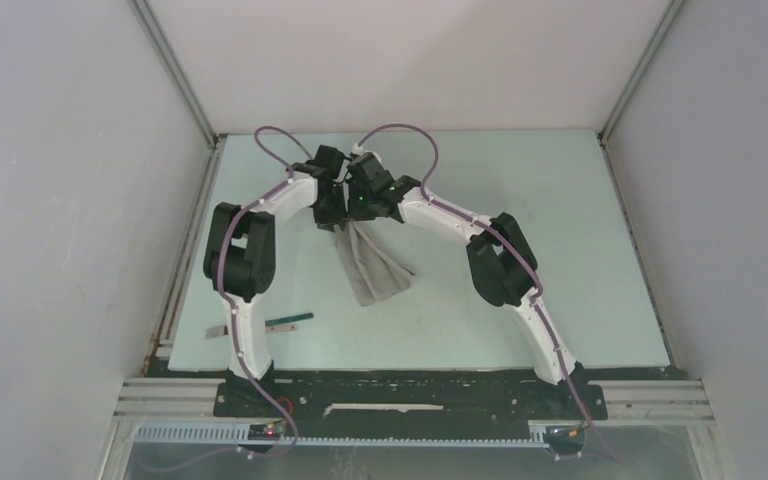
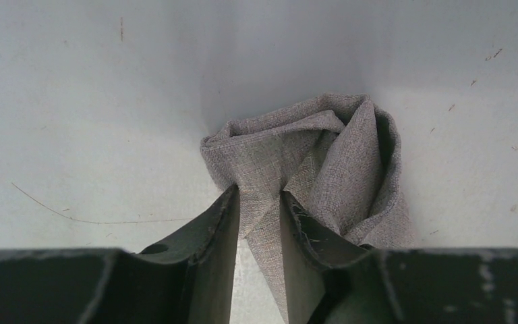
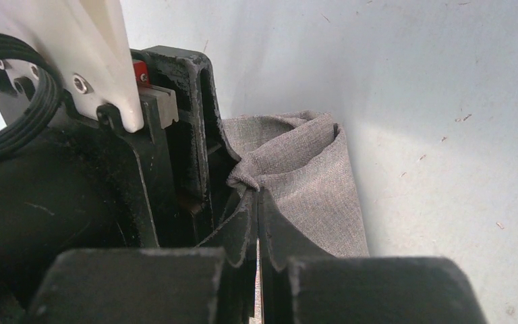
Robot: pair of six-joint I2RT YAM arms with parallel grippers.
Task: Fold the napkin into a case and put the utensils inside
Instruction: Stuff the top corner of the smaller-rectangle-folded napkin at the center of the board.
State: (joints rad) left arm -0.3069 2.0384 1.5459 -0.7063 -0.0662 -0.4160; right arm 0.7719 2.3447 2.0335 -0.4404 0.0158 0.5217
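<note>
- The left gripper [image 2: 260, 197] was closing on a fold of the napkin [image 2: 324, 155], with cloth filling the narrow gap between its fingers.
- The right gripper [image 3: 257, 194] had its fingers pressed together on a bunched edge of the same cloth.
- The napkin lay crumpled on the table [image 1: 520, 290], with only its far end lifted at the grippers.
- The green-handled utensil [image 1: 290, 320] lay near the left arm [image 1: 245, 300], well apart from the napkin.

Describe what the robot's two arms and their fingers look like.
Both the left arm and right arm have white curved links joined by chunky black joints. A thin purple cable runs along each, looping free near the wrist. The fingers are flat, matt black and scuffed. A small green light glows near the right wrist.
</note>
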